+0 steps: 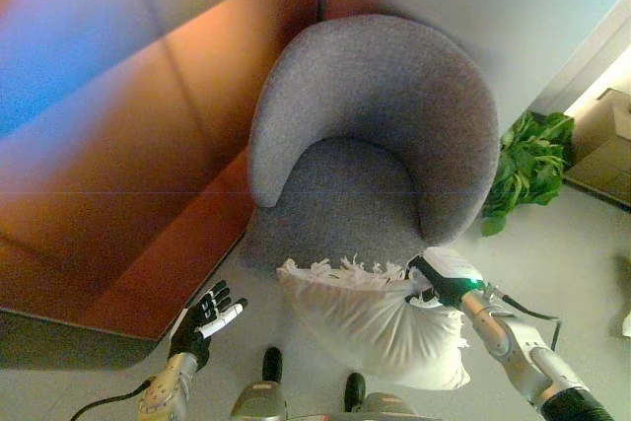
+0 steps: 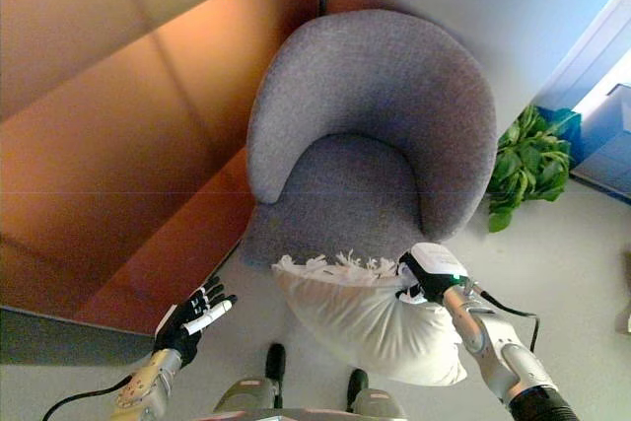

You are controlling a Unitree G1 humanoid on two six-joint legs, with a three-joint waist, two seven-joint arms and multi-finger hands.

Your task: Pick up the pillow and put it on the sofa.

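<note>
White fringed pillow held up off the floor just in front of the near edge of the sofa's seat, gathered at its upper right corner. Soft, light and floppy by the look of it: sags below the grip, fringe splayed along the top edge. Probably best held by a bunched corner or from beneath, since the cover could slip through a loose pinch. Right robot hand pressed into that corner; fingers closed on the fabric. Left robot hand to the near left, fingers spread and relaxed, holding nothing. Grey round-backed sofa just beyond, seat bare and open toward the pillow, nothing blocking the way. Wooden wall panel close on the left, green plant on the floor far right, well clear.
</note>
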